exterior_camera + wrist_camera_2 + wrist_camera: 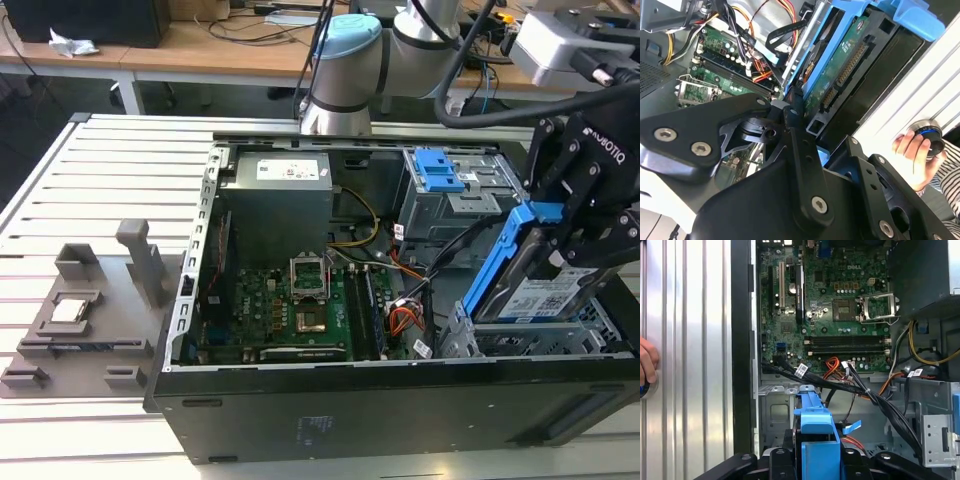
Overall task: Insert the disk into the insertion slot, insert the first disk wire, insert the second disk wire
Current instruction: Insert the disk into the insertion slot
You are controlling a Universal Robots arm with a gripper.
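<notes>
1. The room is a workshop: wooden desks (200, 45) strewn with cables run along the back, and the job sits on a slatted aluminium table (100, 180).
2. An open computer case (330, 420) lies on its side on that table, so the motherboard (290, 300) and the drive bays face up where I can reach them from above.
3. A grey fixture (90, 310) rests on the slats well off to the exterior view's left, apart from the work.
4. The gripper (572, 245) is clamped on the disk (548, 290), its fingers pinching the blue carrier (495, 265) from both sides.
5. The disk hangs steeply tilted over the insertion slot (500, 345), at the case corner on the exterior view's right. Its lower end is close to the cage, and I judge it is not seated.
6. That tilt looks chosen so the carrier can come in at an angle, clear of the taller cage (450, 190) just behind.
7. In the first wrist view, black cables (840, 387) drape across the bay between motherboard and slot, near the disk's path.
8. In the second wrist view, a person's hand (912, 150) rests on a round knob (930, 136) on the table beside the case.
</notes>
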